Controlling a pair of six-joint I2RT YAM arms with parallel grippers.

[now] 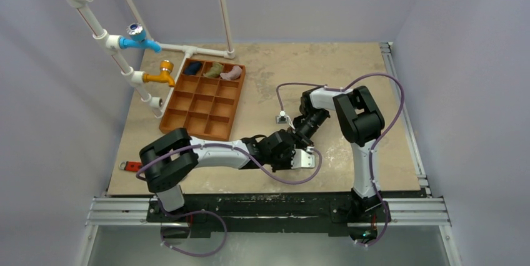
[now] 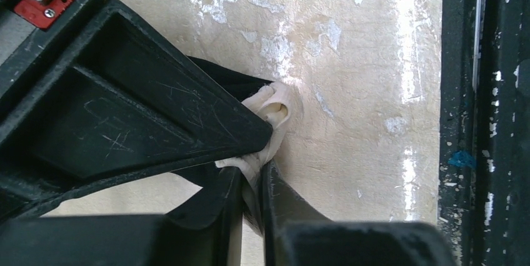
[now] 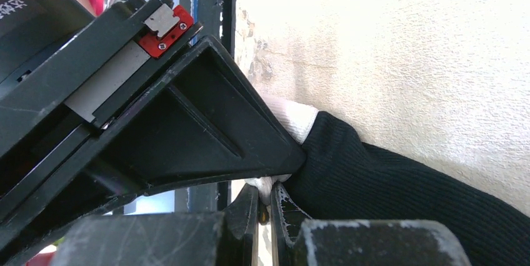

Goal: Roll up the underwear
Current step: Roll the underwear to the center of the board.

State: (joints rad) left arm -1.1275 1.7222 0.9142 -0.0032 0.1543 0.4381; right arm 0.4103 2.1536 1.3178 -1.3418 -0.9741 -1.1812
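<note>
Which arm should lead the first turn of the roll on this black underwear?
Probably the right. Both grippers are shut on the pale edge of the underwear, but the right gripper has the black cloth lying long on the table beside it; the left gripper shows only a bunched corner.

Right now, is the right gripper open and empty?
No, the right wrist view shows the right gripper shut, its fingers pinching the white edge of the black underwear.
</note>
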